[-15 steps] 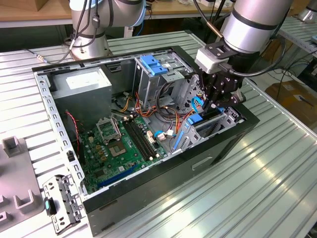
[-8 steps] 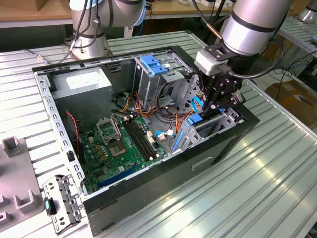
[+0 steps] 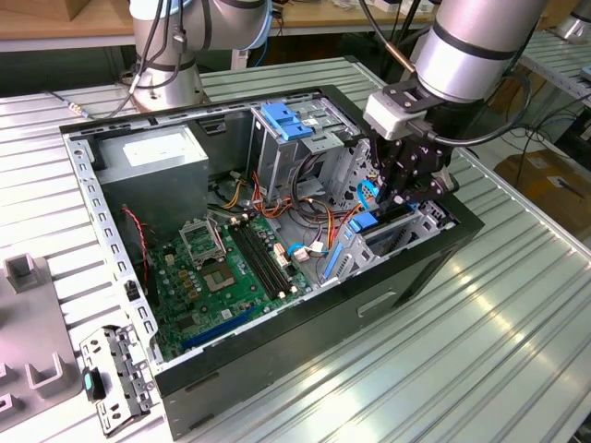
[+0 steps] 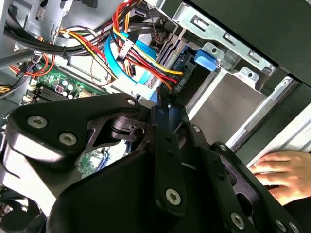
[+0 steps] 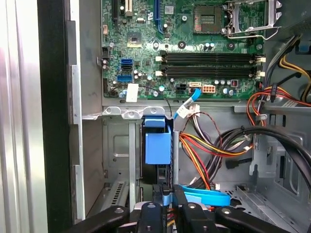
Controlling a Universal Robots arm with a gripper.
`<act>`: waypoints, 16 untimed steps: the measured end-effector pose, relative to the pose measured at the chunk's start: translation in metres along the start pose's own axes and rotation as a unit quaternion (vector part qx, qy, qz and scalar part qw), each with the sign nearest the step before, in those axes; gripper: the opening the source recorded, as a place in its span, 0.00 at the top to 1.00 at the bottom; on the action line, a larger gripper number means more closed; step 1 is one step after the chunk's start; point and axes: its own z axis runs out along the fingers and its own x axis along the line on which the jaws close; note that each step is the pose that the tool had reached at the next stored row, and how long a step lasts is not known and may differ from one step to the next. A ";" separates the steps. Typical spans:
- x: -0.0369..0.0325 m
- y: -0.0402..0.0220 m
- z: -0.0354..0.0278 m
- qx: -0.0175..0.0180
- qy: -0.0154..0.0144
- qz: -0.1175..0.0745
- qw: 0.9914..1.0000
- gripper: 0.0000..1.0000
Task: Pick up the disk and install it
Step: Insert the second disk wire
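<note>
The disk stands edge-on in the drive bay at the corner of the open computer case (image 3: pixel 420 268) on the exterior view's right. Its blue plastic frame (image 5: pixel 158 145) shows in both wrist views, with a blue end tab (image 4: pixel 206 58) against the bay's metal rail. In the exterior view the blue frame (image 3: pixel 367 224) sits just under the arm. My gripper (image 3: pixel 392 198) reaches down into the case right over it. The black fingers (image 5: pixel 181 206) are closed together, their tips down at the disk. The disk's label is hidden.
Red, yellow and blue cables (image 5: pixel 209 155) crowd the space beside the bay. The green motherboard (image 3: pixel 231 268) lies on the case floor, the grey power supply (image 3: pixel 152 166) at the back. A tall grey cage with a light-blue latch (image 3: pixel 286 120) stands nearby. A person's hand (image 4: pixel 282 172) rests outside the case.
</note>
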 end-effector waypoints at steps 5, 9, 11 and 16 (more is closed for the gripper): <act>0.0000 -0.0007 -0.0058 0.000 0.000 0.000 1.000 0.76; 0.0000 -0.0013 -0.0143 0.000 0.000 0.000 1.000 0.76; 0.0001 -0.0014 -0.0167 0.000 0.000 0.000 1.000 0.76; 0.0000 -0.0015 -0.0180 0.000 0.000 0.000 1.000 0.76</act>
